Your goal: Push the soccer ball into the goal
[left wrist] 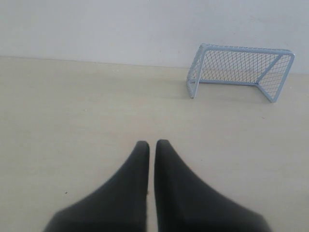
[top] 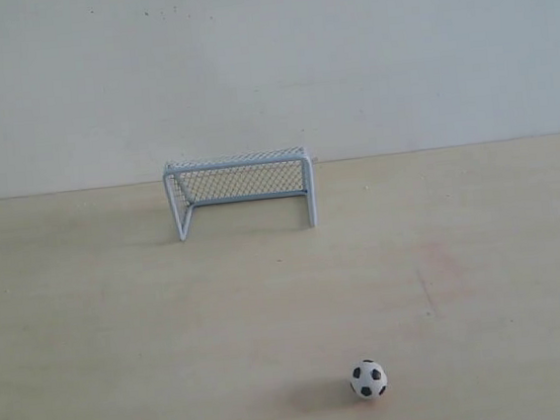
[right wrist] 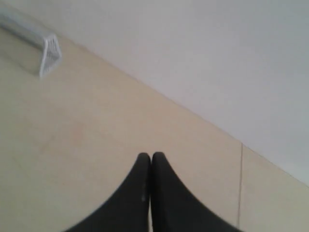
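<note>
**Inspector:** Materials and shapes, please.

**Assistant:** One table [top: 121,315], pale wood-look, smooth and matt; one plain whitish wall [top: 266,62] behind it; one goal [top: 239,182], with a thin light grey-white frame, box-shaped, wide and low, with diamond mesh netting; one soccer ball [top: 369,379], small and round, white with black patches.

**Inspector:** Locations?

**Assistant:** The goal stands upper centre of the exterior frame, at the far side of the table near the wall, with its mouth facing the camera; the ball lies lower right of centre on bare table, well apart from the goal.

**Inspector:** Tools?

**Assistant:** Two; left gripper [left wrist: 151,143] and right gripper [right wrist: 150,155], each with two black, smooth, tapered fingers; both pairs are closed tip to tip, gripping nothing; the left shows only a hairline gap.
</note>
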